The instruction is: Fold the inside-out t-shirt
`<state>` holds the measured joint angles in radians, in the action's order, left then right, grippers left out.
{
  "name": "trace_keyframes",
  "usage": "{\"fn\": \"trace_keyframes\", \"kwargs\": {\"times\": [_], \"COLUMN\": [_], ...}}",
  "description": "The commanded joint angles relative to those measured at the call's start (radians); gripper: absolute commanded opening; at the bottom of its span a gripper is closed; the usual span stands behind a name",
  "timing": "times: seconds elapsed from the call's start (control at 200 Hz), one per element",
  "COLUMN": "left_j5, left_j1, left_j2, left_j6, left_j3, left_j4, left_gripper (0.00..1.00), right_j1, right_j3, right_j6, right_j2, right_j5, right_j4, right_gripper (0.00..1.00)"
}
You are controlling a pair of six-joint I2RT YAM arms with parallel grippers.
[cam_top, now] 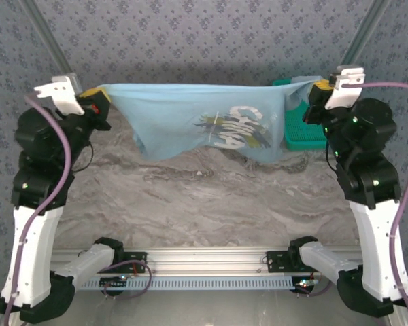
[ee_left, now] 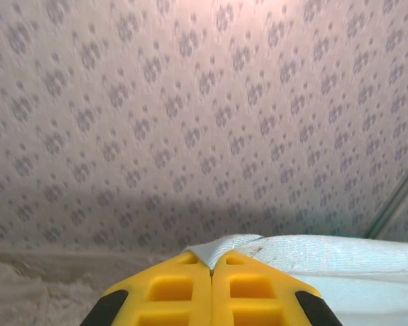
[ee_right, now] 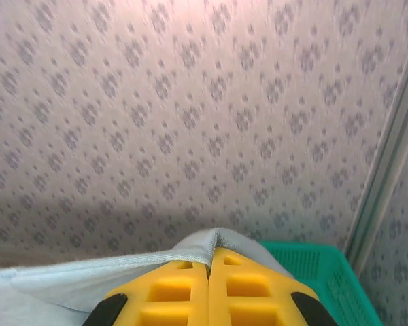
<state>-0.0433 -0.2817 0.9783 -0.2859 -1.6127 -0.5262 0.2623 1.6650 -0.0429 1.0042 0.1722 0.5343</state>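
Observation:
The light-blue t-shirt (cam_top: 190,112) hangs stretched in the air between both arms, its white lettering and dark-blue and yellowish graphic showing at the lower right. My left gripper (cam_top: 95,95) is shut on its upper left corner. My right gripper (cam_top: 317,88) is shut on its upper right corner. In the left wrist view the yellow fingers (ee_left: 170,288) pinch a fold of the t-shirt (ee_left: 340,255), which runs off to the right. In the right wrist view the yellow fingers (ee_right: 245,288) pinch the t-shirt (ee_right: 122,268), which runs off to the left.
A teal mesh basket (cam_top: 304,132) stands on the marble-patterned table (cam_top: 204,204) at the back right, partly behind the shirt and the right arm; its corner shows as the basket (ee_right: 319,272) in the right wrist view. A patterned backdrop (cam_top: 204,41) closes off the back.

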Motion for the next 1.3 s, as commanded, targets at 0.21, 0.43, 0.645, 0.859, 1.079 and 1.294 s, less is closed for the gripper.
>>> {"fn": "trace_keyframes", "kwargs": {"times": [0.21,0.43,0.645,0.859,1.079,1.294], "left_j5": [-0.108,-0.143,-0.197,-0.082,-0.066,-0.049], "left_j1": [0.006,0.006,0.074,0.217,0.232,0.233], "left_j2": [0.016,0.068,0.268,0.524,0.942,1.016], "left_j6": [0.088,0.144,0.190,0.124,0.080,0.049], "left_j3": [-0.288,-0.412,-0.376,-0.139,-0.236,-0.367], "left_j4": [-0.218,-0.242,-0.238,-0.080,-0.003,-0.074], "left_gripper": [0.00,0.00,0.00,0.00,0.18,0.51], "right_j1": [0.020,0.019,0.016,-0.007,0.012,0.074], "right_j3": [0.258,0.386,0.393,0.233,0.434,0.623], "right_j6": [-0.078,-0.144,-0.320,-0.370,-0.324,-0.223], "right_j2": [-0.056,-0.005,0.205,0.534,1.079,1.208], "right_j5": [0.047,0.068,0.145,0.105,0.208,0.142], "right_j4": [0.105,0.106,0.084,-0.110,-0.183,0.143], "right_gripper": [0.00,0.00,0.00,0.00,0.15,0.43]}}
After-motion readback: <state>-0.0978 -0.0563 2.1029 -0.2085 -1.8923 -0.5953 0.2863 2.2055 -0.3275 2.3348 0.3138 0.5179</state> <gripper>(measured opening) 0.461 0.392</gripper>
